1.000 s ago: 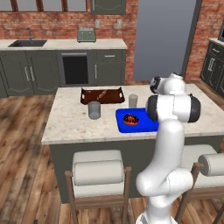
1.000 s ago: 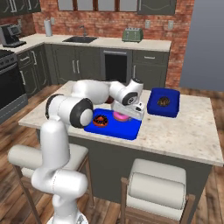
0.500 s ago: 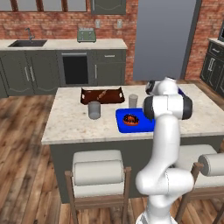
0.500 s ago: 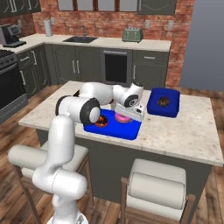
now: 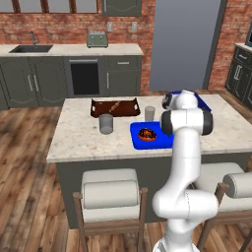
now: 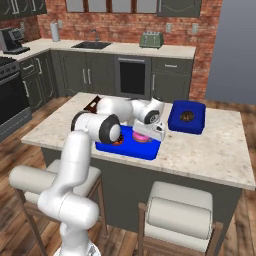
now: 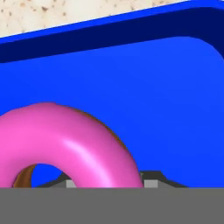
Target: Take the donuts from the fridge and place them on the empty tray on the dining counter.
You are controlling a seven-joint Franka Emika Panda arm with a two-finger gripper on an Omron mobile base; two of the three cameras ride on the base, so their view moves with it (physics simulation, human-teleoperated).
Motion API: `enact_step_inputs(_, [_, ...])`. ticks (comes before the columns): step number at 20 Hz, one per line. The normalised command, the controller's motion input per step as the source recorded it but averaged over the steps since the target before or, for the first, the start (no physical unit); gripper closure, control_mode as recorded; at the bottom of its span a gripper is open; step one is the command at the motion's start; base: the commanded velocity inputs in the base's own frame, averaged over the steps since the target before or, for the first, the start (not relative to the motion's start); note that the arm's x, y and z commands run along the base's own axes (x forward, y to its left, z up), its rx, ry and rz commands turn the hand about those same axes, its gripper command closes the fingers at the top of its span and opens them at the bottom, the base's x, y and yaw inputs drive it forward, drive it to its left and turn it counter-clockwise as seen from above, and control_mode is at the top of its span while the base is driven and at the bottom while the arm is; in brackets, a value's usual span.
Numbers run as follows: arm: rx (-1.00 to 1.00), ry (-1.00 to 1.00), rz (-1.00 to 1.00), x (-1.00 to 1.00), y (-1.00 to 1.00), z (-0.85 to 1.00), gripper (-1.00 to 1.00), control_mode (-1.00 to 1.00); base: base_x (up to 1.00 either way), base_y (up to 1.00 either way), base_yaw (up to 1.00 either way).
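On the dining counter [image 6: 210, 150] lies the bright blue tray [image 6: 131, 150] [image 5: 136, 129] [image 7: 153, 87]. A chocolate donut [image 5: 146, 134] rests in it. My gripper [image 6: 149, 133] reaches down into the tray's right part and is shut on the pink donut [image 6: 141, 136]. In the hand view the pink donut [image 7: 74, 140] sits tilted at the bottom, right over the tray floor. I cannot tell whether it touches the floor. The light-grey fridge [image 5: 184, 44] stands closed at the back.
A darker blue tray [image 6: 186, 117] with something brown in it lies right of the bright one. A dark brown tray [image 5: 114, 107] and two grey cups [image 5: 106, 123] [image 5: 149, 113] stand to the left. White-cushioned stools [image 5: 110, 189] line the counter's near side.
The arm's elbow has swung in toward the counter. The gripper stays low in the blue tray with the pink donut in it.
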Motion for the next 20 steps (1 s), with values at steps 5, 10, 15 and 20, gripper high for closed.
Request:
enact_step_inputs(5, [0.0, 0.01, 0.0, 0.03, 0.0, -0.23, 1.0, -1.0, 0.0, 0.0, 0.0])
enact_step_inputs(10, [-0.03, 0.0, 0.0, 0.0, 0.02, -0.28, -1.0, -1.0, 0.0, 0.0, 0.0])
enact_step_inputs(15, [-0.01, 0.0, 0.0, 0.01, 0.05, 0.0, -1.0, -1.0, 0.0, 0.0, 0.0])
enact_step_inputs(20, [-0.02, -0.03, 0.0, -0.06, 0.0, 0.27, -1.0, -1.0, 0.0, 0.0, 0.0])
